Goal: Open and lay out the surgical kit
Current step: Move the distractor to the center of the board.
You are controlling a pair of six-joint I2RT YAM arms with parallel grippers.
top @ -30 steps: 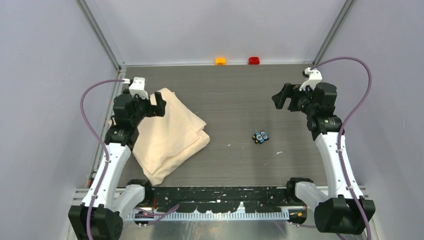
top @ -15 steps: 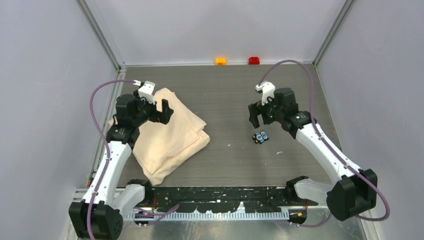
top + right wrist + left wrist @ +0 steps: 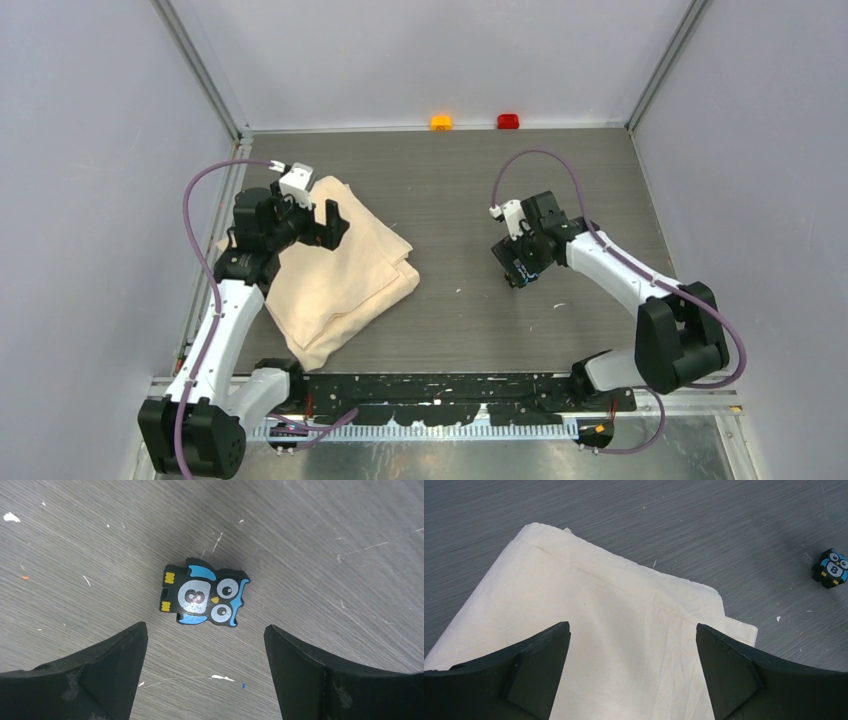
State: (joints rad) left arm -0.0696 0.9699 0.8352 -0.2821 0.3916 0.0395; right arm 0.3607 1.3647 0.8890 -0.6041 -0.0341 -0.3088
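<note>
Beige cloth (image 3: 345, 270), folded at left of table (image 3: 450, 180) beneath left gripper (image 3: 631, 630), jaws spread: pinch only top layer's edge, peel outward slowly; move right gripper (image 3: 205, 630), likewise spread over owl toy (image 3: 205, 598), clear.

A black-and-blue owl figure (image 3: 205, 598) lies on the grey table (image 3: 450, 190); orange block (image 3: 441, 122) and red block (image 3: 508, 121) sit at the back.

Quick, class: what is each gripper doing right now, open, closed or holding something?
Left gripper: open, empty, over the folded cloth.
Right gripper: open, empty, over the owl toy.
</note>
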